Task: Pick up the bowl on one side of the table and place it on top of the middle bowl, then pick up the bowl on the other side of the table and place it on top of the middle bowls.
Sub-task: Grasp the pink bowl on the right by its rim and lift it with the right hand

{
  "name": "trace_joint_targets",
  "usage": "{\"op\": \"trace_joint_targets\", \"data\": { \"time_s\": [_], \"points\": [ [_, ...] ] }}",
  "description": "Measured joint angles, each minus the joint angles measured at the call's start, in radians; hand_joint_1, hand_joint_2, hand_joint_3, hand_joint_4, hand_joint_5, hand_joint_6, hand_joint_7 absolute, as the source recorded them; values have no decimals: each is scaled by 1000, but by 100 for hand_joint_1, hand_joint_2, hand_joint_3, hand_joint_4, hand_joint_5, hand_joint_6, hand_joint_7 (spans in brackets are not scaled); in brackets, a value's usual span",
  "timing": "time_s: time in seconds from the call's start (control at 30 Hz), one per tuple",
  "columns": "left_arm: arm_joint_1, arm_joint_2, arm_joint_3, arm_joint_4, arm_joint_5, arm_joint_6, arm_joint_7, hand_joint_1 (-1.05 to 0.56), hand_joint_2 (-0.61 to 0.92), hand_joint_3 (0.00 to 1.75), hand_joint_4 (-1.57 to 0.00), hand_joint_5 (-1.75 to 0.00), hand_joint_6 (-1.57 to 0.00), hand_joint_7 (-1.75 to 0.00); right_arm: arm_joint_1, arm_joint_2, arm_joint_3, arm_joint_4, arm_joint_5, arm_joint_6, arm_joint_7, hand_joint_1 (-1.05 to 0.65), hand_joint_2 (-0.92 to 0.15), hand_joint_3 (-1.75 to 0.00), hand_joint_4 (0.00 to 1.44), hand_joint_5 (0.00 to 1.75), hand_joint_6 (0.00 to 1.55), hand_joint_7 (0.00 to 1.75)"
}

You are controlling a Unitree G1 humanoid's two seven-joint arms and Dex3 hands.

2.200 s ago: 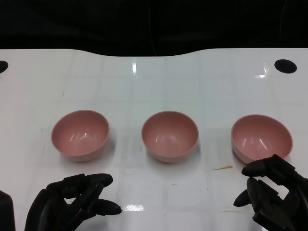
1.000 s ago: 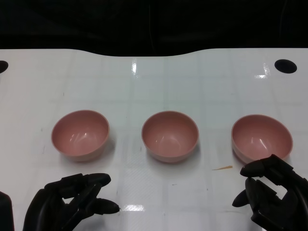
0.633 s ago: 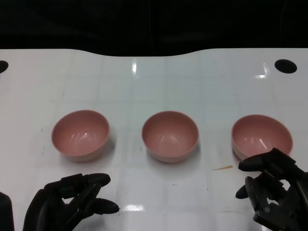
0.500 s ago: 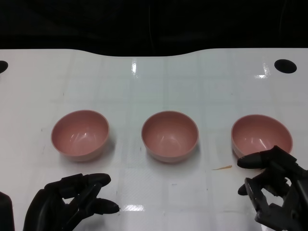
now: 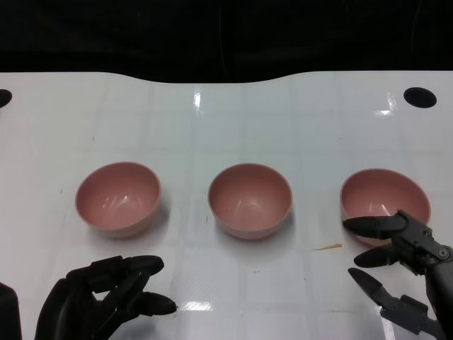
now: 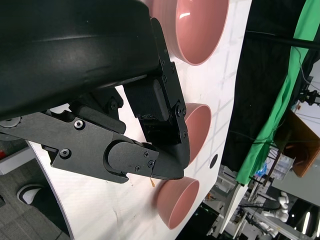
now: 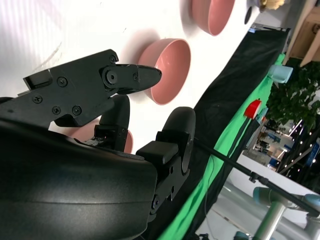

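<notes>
Right hand (image 5: pixel 396 273) now spread open, fingers apart, just beside right bowl (image 5: pixel 385 202), ready to grab it first.

A glossy white table (image 5: pixel 233 120) carries three smooth pink round bowls in a row: the left bowl (image 5: pixel 118 198) at nine o'clock, the middle bowl (image 5: pixel 250 200) at centre, the right bowl (image 5: pixel 385 199) at three o'clock. A small orange sliver (image 5: pixel 328 247) lies near the right bowl, at its seven o'clock.
</notes>
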State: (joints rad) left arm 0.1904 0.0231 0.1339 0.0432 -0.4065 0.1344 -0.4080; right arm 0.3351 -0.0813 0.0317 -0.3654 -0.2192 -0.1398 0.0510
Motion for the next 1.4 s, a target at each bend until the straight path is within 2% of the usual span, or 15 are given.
{"op": "trace_joint_targets", "data": {
  "time_s": [0.23, 0.4, 0.63, 0.83, 1.07, 1.23, 1.4],
  "points": [
    [8, 1, -6, -6, 5, -5, -4, -55, 92, 14, -99, -92, -131, -6, -11, -45, -6, -29, -127, 1, -12, -22, -82, -11, 31, 99, 33, 60],
    [7, 0, -6, -7, 5, -6, -4, -54, 92, 16, -98, -94, -132, -7, -43, -84, -18, -32, -232, -1, -39, -30, -83, -7, 30, 98, 31, 56],
    [7, 0, -6, -10, 4, -3, -4, -54, 92, 13, -98, -95, -132, -8, -80, -108, -16, -31, -380, 40, -51, -34, -82, -1, 23, 89, 29, 47],
    [7, 0, -6, -12, 4, 0, -4, -54, 92, 11, -99, -93, -132, -8, -115, -136, 13, -16, -532, 91, -60, -38, -81, 0, 22, 79, 31, 33],
    [7, -1, -6, -17, 3, 1, -4, -54, 92, 12, -99, -92, -131, -8, -175, -167, 57, 13, -701, 169, -63, -43, -80, 0, 19, 75, 34, 26],
    [8, -3, -5, -19, 2, 3, -3, -53, 92, 12, -99, -91, -131, -8, -223, -179, 89, 56, -772, 239, -36, -48, -84, -1, 18, 68, 38, 17],
    [9, -4, -6, -21, 3, 3, -2, -55, 92, 12, -101, -92, -131, -9, -279, -202, 111, 136, -795, 268, -31, -50, -86, -1, 20, 64, 41, 13]
  ]
}}
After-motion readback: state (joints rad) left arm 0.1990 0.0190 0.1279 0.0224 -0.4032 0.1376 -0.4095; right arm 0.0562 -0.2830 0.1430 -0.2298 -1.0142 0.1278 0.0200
